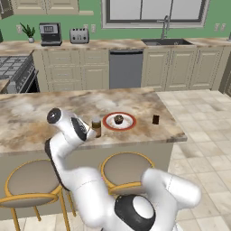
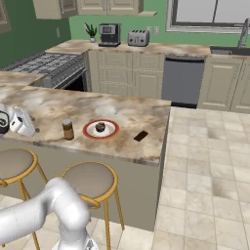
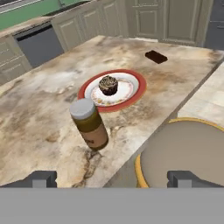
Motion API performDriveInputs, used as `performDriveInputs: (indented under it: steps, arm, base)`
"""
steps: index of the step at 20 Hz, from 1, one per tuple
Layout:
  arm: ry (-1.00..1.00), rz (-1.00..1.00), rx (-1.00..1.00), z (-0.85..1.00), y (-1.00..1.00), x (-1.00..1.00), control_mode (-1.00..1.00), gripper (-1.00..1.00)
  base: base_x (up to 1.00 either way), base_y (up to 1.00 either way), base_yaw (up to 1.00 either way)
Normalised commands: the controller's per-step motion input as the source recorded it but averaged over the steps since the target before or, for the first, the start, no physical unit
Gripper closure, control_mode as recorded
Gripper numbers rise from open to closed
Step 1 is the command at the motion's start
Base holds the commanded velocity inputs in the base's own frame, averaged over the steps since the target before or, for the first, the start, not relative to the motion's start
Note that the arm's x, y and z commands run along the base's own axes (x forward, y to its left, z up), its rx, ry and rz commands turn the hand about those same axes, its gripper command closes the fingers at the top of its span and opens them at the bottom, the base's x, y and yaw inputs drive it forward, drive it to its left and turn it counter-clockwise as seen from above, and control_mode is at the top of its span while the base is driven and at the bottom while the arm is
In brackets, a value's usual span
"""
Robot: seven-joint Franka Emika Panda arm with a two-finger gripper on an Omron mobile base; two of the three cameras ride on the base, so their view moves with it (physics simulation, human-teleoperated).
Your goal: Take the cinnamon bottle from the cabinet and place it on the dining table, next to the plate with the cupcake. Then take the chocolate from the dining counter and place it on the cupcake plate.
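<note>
The cinnamon bottle (image 3: 89, 124) stands upright on the marble dining counter (image 1: 27, 117), just beside the red-rimmed plate (image 3: 135, 89) and apart from it; the cupcake (image 3: 108, 85) sits in the middle of that plate; the chocolate (image 3: 156, 56) lies flat on the counter beyond the plate, well apart from it, on the side away from the bottle; the gripper (image 3: 113, 178) hangs back from the bottle, fingers (image 3: 43, 178) spread wide with nothing between them; two round stools (image 1: 126, 168) stand below the counter edge nearest the plate.
</note>
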Motion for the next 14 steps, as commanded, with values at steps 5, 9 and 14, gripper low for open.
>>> performDriveInputs:
  steps: [5,9,14]
  arm:
    - [0.0,0.11,0.21,0.54,-0.49,-0.45,-1.0,-1.0]
    - [0.0,0.14,0.25,0.55,-0.54,-0.35,-1.0,-1.0]
    - [0.0,0.15,0.25,0.47,-0.52,-0.26,-1.0,-1.0]
  base:
    - [0.0,0.0,0.0]
    - [0.0,0.0,0.0]
    - [0.0,0.0,0.0]
